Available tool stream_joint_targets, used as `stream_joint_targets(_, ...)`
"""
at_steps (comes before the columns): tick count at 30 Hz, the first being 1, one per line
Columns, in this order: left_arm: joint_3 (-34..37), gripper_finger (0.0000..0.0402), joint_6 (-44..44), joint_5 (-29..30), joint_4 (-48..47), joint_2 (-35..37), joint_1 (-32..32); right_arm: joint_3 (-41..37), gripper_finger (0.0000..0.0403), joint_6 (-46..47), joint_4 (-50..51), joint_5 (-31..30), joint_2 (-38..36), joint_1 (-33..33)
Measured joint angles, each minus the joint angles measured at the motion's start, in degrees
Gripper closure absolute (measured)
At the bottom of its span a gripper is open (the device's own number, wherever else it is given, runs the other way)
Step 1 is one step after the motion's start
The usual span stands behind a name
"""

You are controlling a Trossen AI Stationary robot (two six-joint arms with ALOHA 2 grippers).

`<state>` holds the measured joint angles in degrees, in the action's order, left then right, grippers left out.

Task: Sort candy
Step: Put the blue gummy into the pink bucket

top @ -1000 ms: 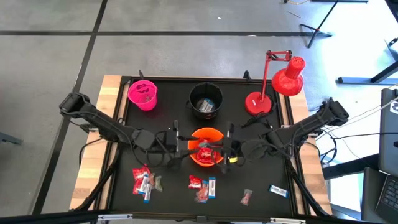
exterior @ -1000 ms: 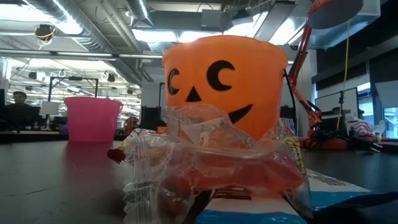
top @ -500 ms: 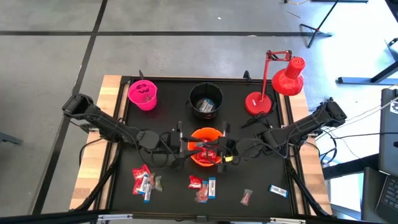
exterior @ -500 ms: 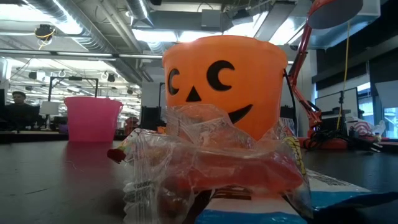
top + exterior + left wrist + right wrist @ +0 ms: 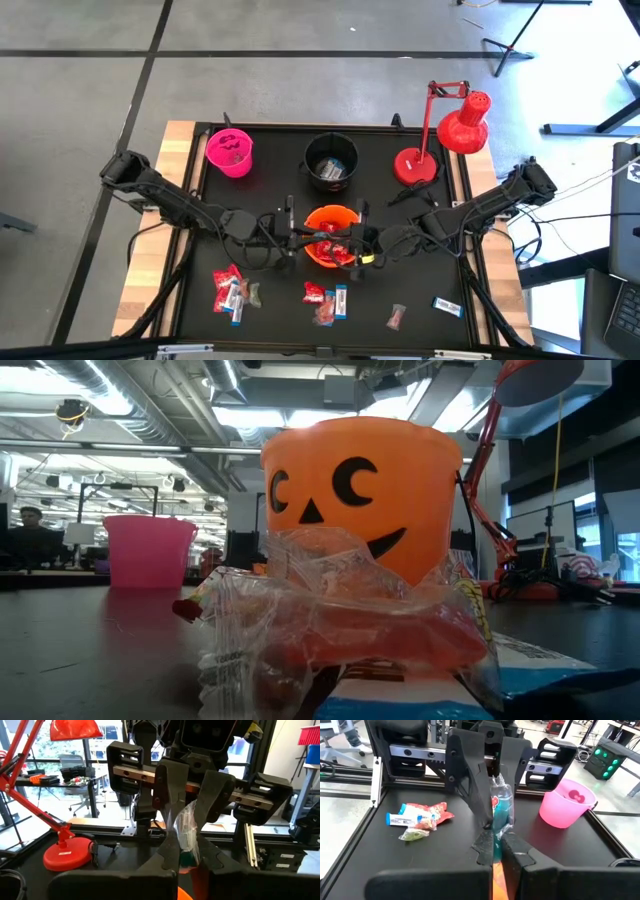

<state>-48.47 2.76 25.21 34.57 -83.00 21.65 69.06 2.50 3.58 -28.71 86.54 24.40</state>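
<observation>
**Here, two hands meet on one wrapped sweet above the orange bucket**

Here, in the high view, the left hand (image 5: 308,237) and the right hand (image 5: 345,239) face each other tip to tip over the orange bucket (image 5: 333,222), which stands at the centre of the black tabletop (image 5: 270,180). Both hands are pressed together on the same wrapped sweet (image 5: 187,831), a clear crinkled wrapper with a blue-green piece inside; the left wrist view shows the right hand's fingers (image 5: 214,790) pinching it from the far side, and the right wrist view shows the left hand's fingers (image 5: 470,775) doing likewise. The sweet hangs upright between the two pairs of fingertips, directly above the bucket's mouth.

The remaining candy lies loose on the tabletop toward 6 o'clock of the orange bucket:
- a cluster of red packets and blue-and-white bars (image 5: 230,288) at about 8 o'clock;
- a second cluster (image 5: 325,300) at 6 o'clock;
- a single reddish piece (image 5: 397,317) at about 5 o'clock;
- a lone blue-and-white bar (image 5: 446,306) at about 4 o'clock, well apart from the rest.

Red packets also show inside the orange bucket. The black bucket (image 5: 331,162) stands at 12 o'clock of it and holds some pieces; the pink bucket (image 5: 230,152) stands at about 10 o'clock, and the red desk lamp (image 5: 440,135) at about 2 o'clock.

In the low view, a clear wrapper with red contents (image 5: 340,620) lies close to the lens, in front of the orange bucket's jack-o'-lantern face.
</observation>
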Motion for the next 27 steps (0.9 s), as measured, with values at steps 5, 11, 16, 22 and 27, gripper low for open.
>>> stream_joint_targets(5,0.0,0.0397,0.0,0.0,0.0,0.0,0.0,0.0,0.0374,-0.2,-0.1,0.0,0.0,0.0)
stream_joint_targets(11,-0.1,0.04,-0.1,2.9,-2.9,0.5,0.0,-0.1,0.0298,-2.0,0.9,-0.2,-0.9,0.0)
stream_joint_targets(16,0.0,0.0401,-0.4,7.6,-13.0,6.0,0.0,0.0,0.0228,-1.4,4.0,-2.3,-3.6,0.9)
stream_joint_targets(22,0.0,0.0401,0.5,26.0,-36.6,20.2,-3.0,0.0,0.0193,-0.8,6.0,-5.4,-6.6,2.3)
stream_joint_targets(27,0.0,0.0401,6.9,29.4,-54.5,31.3,-14.6,0.0,0.0192,-0.8,6.1,-6.7,-6.9,2.2)
